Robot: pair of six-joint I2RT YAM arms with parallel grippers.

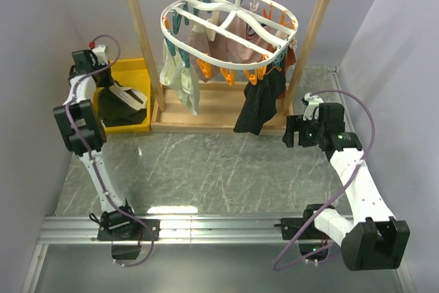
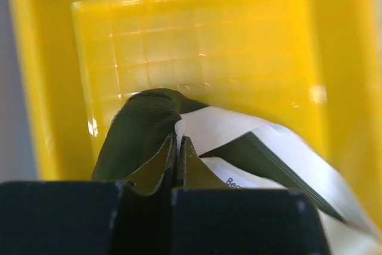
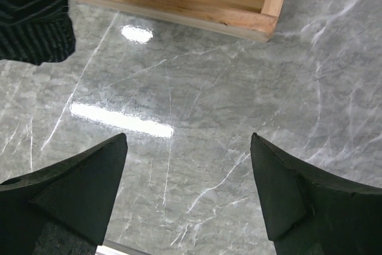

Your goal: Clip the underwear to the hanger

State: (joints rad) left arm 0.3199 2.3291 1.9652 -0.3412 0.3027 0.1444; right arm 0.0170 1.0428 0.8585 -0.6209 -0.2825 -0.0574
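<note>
The underwear [image 2: 138, 131], dark olive with a pale waistband, lies bunched in a yellow bin [image 2: 42, 76]. My left gripper [image 2: 176, 143] is shut on a fold of it, jaws pressed together with fabric between the tips. From above, the left gripper [image 1: 110, 86] reaches down into the bin [image 1: 135, 66] onto the underwear [image 1: 118, 109]. The hanger [image 1: 230, 27], a white oval ring with orange and teal clips, hangs by its hook from a wooden rail. My right gripper [image 3: 188, 141] hovers open over the marble table, holding nothing; in the top view the right gripper [image 1: 291, 132] sits beside the frame's right foot.
A wooden rail frame [image 1: 140, 32] stands at the back on a wooden base [image 3: 197, 10]. Hanging from the clips are a black ribbed garment [image 1: 257, 104], a pinkish-beige garment [image 1: 241, 42] and a pale garment [image 1: 177, 77]. The black garment's hem [image 3: 36, 16] hangs near my right gripper.
</note>
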